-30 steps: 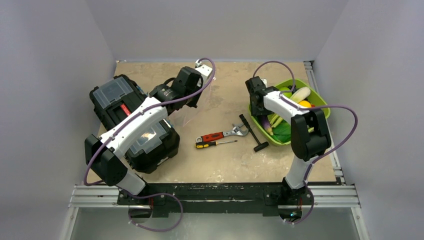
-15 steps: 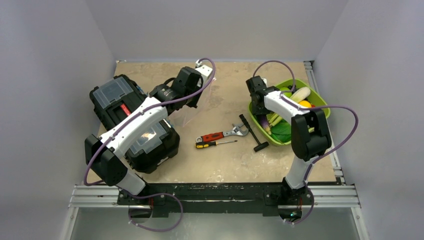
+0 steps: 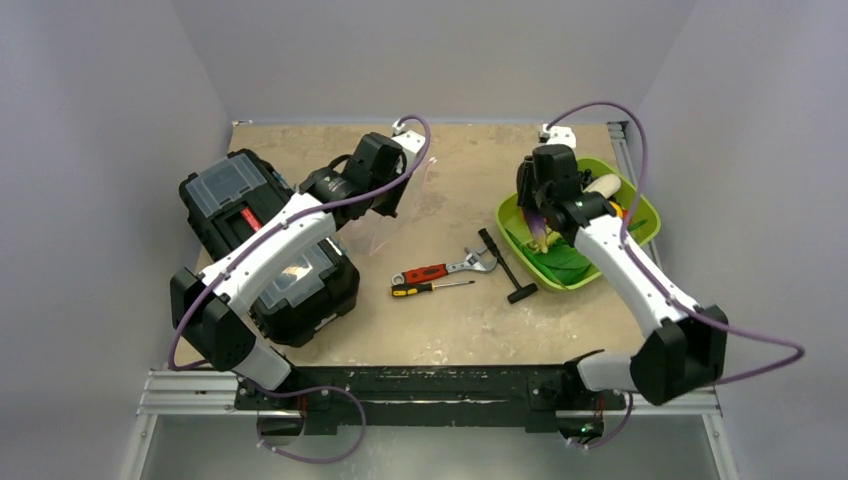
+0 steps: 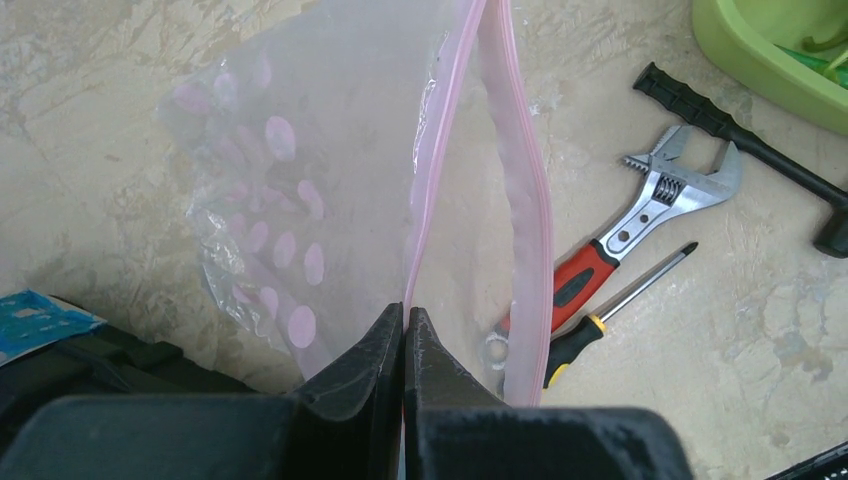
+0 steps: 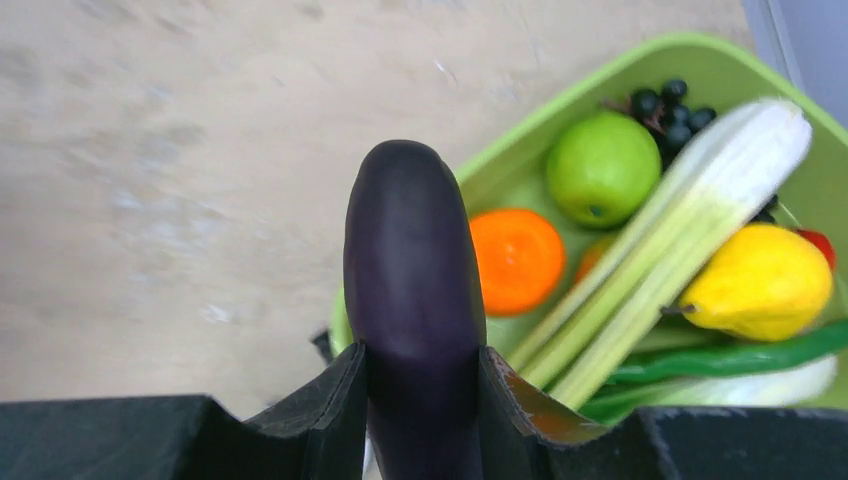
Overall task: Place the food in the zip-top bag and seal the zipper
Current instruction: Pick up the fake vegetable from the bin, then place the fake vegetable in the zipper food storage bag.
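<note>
**Eggplant leaving tray; bag hanging open**

Mid-table: wrench (image 3: 450,268) lying untouched. Right side: right gripper (image 5: 420,375) is clamping a purple eggplant (image 5: 410,260) and riding above the green tray (image 5: 560,95), where half a second ago it was reaching low inside. The first item is judged ready for bagging. Left of centre: left gripper (image 4: 405,335), unmoved, is pinching one strip of the pink zipper (image 4: 528,220) and dangling the zip-top bag (image 4: 290,180) with its mouth parted.

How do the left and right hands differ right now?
The left hand is shut on the pink zipper of the zip-top bag; the right hand is shut on a purple eggplant. The left hand's jaws nearly meet, while the right hand's jaws sit apart around the eggplant. The right hand is at the green tray; the left hand isn't. Both hold something.
</note>
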Robot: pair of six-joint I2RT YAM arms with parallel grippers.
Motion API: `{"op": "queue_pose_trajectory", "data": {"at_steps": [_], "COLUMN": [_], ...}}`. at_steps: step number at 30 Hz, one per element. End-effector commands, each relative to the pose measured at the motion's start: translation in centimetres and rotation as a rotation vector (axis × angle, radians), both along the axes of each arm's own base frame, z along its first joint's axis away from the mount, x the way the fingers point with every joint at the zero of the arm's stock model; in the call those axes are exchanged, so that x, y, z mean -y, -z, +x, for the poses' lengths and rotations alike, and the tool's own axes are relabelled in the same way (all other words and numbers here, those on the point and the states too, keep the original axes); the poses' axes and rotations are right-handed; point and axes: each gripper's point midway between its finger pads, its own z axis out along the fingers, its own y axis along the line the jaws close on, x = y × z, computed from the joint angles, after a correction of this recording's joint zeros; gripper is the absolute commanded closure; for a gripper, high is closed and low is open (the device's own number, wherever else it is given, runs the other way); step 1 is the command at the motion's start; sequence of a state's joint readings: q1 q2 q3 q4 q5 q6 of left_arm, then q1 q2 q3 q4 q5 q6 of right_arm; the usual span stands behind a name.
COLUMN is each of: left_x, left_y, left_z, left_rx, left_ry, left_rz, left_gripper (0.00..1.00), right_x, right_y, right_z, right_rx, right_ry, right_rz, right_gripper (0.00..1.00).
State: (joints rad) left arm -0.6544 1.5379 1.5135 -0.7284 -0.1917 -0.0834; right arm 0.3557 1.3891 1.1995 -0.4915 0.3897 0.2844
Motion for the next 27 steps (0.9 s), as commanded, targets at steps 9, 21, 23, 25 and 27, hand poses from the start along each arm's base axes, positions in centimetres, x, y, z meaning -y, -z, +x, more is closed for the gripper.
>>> {"op": "queue_pose_trajectory", "data": {"at_steps": [9,21,23,25,27], "left_x": [0.3,0.0,0.1,0.1,0.3], "left_y": [-2.3,-2.3,-2.1,-2.1,-2.1], "left_z": [0.5,1.2,1.2,1.2,1.2], "left_rx": [0.035,0.057,0.051,0.047,0.043], "left_ry": [-0.035,-0.108,-0.113,-0.117,-0.116], "left_rz": [-0.08,-0.105,-0.109,-0.117,-0.126], "left_gripper": [1.0,1.0,1.0,1.0,1.0], "right_x": [-13.9,-22.3,-22.5,-22.5,-22.5], "right_y": [-10.6,-10.2,-10.1,-9.9,-9.3], "right_z": [-5.4,-9.0,-9.2,-9.0,-8.5], "right_rx": [0.27,-0.132,-0.149,-0.16,-0.173], "right_ry": [-0.428,-0.305,-0.263,-0.21,-0.143], "right_rz": [1.029,1.376,1.399,1.406,1.408], "right_gripper": [1.0,1.0,1.0,1.0,1.0]}}
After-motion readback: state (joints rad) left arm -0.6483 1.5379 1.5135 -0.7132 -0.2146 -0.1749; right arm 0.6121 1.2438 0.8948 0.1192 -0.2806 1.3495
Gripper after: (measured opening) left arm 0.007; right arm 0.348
